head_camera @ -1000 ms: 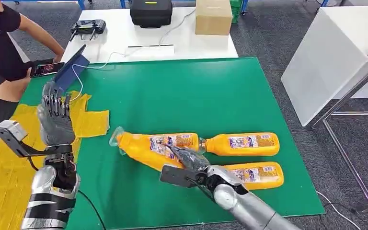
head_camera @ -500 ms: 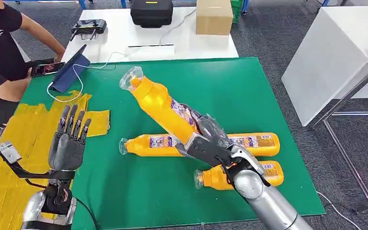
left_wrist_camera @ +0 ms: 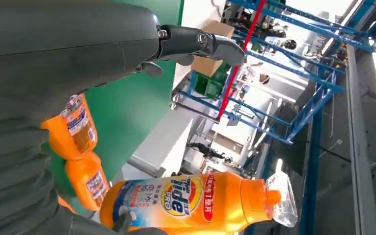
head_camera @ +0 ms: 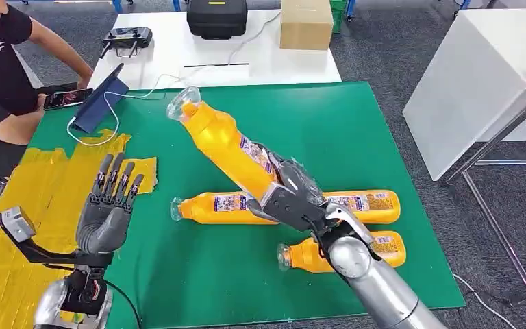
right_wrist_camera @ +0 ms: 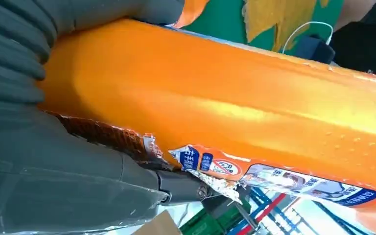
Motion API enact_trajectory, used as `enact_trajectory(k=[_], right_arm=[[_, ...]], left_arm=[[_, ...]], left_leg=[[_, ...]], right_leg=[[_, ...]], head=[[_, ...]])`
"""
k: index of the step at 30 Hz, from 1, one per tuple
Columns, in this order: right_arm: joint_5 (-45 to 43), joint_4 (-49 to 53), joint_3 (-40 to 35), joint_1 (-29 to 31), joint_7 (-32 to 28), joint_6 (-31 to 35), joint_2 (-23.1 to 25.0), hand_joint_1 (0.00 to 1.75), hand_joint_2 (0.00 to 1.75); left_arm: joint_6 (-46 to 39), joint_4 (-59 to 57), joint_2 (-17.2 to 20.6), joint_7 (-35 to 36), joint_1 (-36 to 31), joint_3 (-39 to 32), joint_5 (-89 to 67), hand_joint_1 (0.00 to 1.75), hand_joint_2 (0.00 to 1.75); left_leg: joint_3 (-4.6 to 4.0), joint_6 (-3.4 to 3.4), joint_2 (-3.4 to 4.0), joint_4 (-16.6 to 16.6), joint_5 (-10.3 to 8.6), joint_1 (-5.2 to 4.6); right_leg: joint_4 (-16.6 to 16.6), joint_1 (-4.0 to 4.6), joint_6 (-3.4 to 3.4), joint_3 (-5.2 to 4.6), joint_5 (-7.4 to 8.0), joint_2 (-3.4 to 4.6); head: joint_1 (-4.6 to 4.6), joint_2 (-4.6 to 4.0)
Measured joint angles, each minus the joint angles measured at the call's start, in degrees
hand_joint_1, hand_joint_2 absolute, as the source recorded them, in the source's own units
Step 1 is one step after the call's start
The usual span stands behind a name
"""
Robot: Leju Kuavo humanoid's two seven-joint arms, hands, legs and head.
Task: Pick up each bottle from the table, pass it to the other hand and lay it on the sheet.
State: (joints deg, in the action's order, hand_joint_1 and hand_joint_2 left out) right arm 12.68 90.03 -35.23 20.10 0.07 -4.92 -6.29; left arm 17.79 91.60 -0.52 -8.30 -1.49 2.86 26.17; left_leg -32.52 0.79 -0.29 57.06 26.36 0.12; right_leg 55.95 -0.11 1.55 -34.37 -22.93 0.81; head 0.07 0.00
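The lifted bottle hangs tilted above the green mat, its wrapped cap end pointing up and toward the left hand, its base wrapped in the right hand, whose fingers are clamped round the labelled lower body. The left hand waits beside the mat with fingers spread and upright, holding nothing. Three more bottles lie flat on the mat, one just beneath the lifted one and two to the right. For a clean handover, the right arm should probably swing the free upper body into the left palm, and release only once the left fingers have wrapped it. The yellow sheet lies beyond the left hand, at the mat's edge.
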Motion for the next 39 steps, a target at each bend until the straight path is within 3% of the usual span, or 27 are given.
enact_trajectory(k=[6, 14, 20, 34, 35, 36, 39], right_arm=[[0.4, -1.4, -1.0, 1.1, 0.4, -1.8, 2.0, 1.75, 1.75], [-5.8, -8.1, -7.9, 8.7, 2.7, -9.5, 6.9, 1.75, 1.75], [-7.3, -12.4, -13.8, 12.6, 3.1, -11.5, 9.6, 1.75, 1.75], [-8.7, -15.5, -19.6, 15.6, 3.0, -12.5, 10.6, 1.75, 1.75], [-8.7, -15.6, -20.3, 15.6, 3.0, -12.7, 10.6, 1.75, 1.75], [-8.7, -15.7, -21.1, 15.5, 3.0, -12.8, 10.9, 1.75, 1.75], [-8.7, -16.4, -22.0, 15.9, 3.0, -12.7, 11.0, 1.75, 1.75]], left_arm=[[-0.1, 1.7, -0.4, -1.3, 0.0, 2.3, -3.1, 0.0, 1.75], [0.6, 1.5, -1.0, -0.9, -2.1, 6.1, -1.8, 0.0, 1.75], [2.1, 0.5, -1.1, -0.6, -3.0, 7.4, -0.6, 0.0, 1.75], [3.1, -1.7, -0.5, -0.3, -2.6, 7.8, 0.6, 0.0, 1.75], [2.8, -2.0, -0.5, -0.4, -2.8, 7.8, -0.2, 0.63, 1.75], [2.5, -2.2, -0.5, -0.4, -2.8, 7.8, -0.5, 1.75, 1.75], [2.4, -2.8, -0.5, -0.7, -2.7, 7.8, -0.8, 1.75, 1.75]], left_leg=[[0.0, 0.0, 0.02, 0.0, 0.0, 0.0], [0.01, -0.03, 0.04, 0.0, -0.03, 0.04], [0.0, -0.03, 0.03, 0.0, -0.04, 0.04], [-0.03, -0.03, 0.04, 0.0, -0.03, 0.01], [-0.03, -0.03, 0.04, 0.0, -0.03, 0.02], [-0.02, -0.03, 0.05, 0.0, -0.03, 0.02], [-0.05, -0.03, 0.07, 0.0, -0.03, 0.03]], right_leg=[[0.0, 0.0, 0.0, -0.01, 0.0, 0.01], [0.0, 0.01, -0.01, -0.01, 0.01, 0.01], [0.0, 0.03, -0.01, -0.03, 0.0, 0.01], [0.0, 0.01, -0.01, -0.06, 0.01, 0.01], [0.0, 0.01, -0.01, -0.07, 0.01, 0.01], [0.0, 0.01, -0.01, -0.09, 0.01, 0.04], [0.0, 0.03, -0.01, -0.13, 0.0, 0.03]], head=[[0.0, 0.0], [0.02, 0.0], [0.0, 0.0], [0.0, 0.0], [0.0, 0.0], [0.02, 0.0], [0.02, 0.0]])
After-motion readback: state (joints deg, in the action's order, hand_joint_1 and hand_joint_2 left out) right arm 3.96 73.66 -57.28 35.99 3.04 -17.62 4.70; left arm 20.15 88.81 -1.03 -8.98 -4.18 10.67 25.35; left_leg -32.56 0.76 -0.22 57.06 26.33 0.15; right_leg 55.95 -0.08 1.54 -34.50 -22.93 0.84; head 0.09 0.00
